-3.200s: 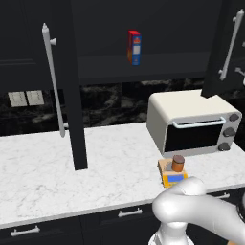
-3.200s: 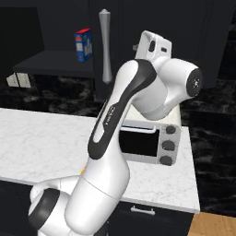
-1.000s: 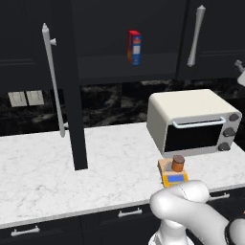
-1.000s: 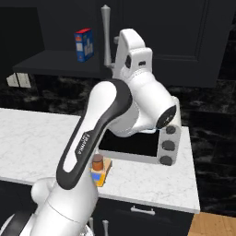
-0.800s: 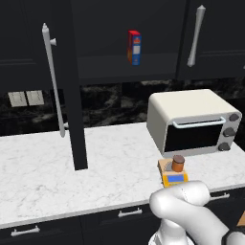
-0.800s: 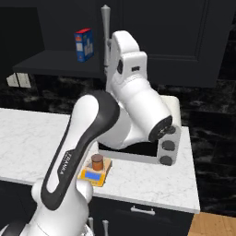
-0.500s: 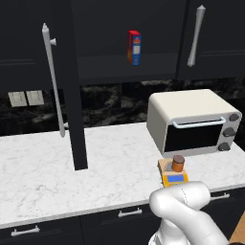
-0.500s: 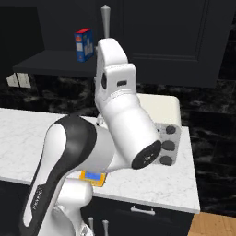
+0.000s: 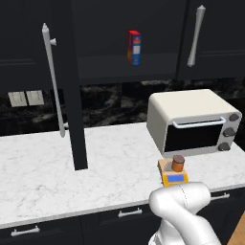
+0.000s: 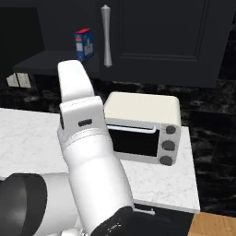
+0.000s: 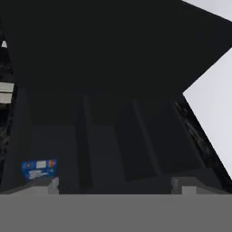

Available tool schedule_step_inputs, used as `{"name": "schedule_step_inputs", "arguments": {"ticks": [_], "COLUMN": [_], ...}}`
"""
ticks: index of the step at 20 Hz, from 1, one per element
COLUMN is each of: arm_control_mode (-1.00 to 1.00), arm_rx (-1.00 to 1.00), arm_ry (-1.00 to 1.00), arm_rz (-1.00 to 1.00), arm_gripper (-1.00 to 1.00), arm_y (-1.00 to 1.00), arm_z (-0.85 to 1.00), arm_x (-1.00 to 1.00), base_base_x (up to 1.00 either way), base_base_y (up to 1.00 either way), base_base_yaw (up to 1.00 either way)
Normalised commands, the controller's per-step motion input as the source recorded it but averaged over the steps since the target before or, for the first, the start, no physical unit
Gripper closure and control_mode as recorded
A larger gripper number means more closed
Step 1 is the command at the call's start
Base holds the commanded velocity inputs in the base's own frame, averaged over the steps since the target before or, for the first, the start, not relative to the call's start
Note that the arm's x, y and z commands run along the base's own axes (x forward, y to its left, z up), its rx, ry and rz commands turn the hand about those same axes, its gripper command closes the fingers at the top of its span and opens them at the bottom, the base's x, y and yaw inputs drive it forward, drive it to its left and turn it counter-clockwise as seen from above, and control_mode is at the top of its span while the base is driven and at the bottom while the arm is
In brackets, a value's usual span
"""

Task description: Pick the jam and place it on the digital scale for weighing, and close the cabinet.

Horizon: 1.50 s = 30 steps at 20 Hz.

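On the white marble surface [image 9: 43, 167] we see the jam [image 9: 178, 163] standing on the digital scale [image 9: 173, 175], just in front of the toaster oven [image 9: 191, 119]. The cabinet [image 9: 72, 86] has one door open. Our hand [image 11: 115, 183] is wide open and holds nothing.

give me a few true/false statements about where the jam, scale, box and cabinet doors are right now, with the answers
1. The jam stands on the digital scale. True.
2. The digital scale sits on top of the toaster oven. False: it sits on the counter in front of the oven.
3. The red and blue box stands on the cabinet shelf. True.
4. Both cabinet doors are shut. False: the left door stands swung out over the counter.
5. The pincer grips the jam. False: the jam stands free on the scale.
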Motion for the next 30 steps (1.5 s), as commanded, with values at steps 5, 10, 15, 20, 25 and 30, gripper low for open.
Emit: {"name": "schedule_step_inputs", "arguments": {"ticks": [5,10,15,20,25,30], "arm_control_mode": [-1.0,-1.0,-1.0,-1.0,-1.0,-1.0], "arm_rx": [0.0,0.0,0.0,0.0,0.0,0.0], "arm_ry": [-0.05,-0.07,-0.03,-0.08,-0.12,-0.05], "arm_rz": [0.0,-0.1,-0.15,-0.18,-0.08,0.0], "arm_gripper": [-1.0,-1.0,-1.0,-1.0,-1.0,-1.0], "arm_y": [0.98,1.0,1.0,1.0,1.0,1.0], "arm_z": [-0.37,-0.65,-0.51,-0.38,-0.46,-0.36], "arm_x": [-0.55,0.03,0.15,0.14,0.4,0.11], "base_base_x": [0.0,0.0,0.0,0.0,0.0,0.0], "base_base_y": [0.0,0.0,0.0,0.0,0.0,0.0], "base_base_yaw": [0.0,0.0,0.0,0.0,0.0,0.0]}}
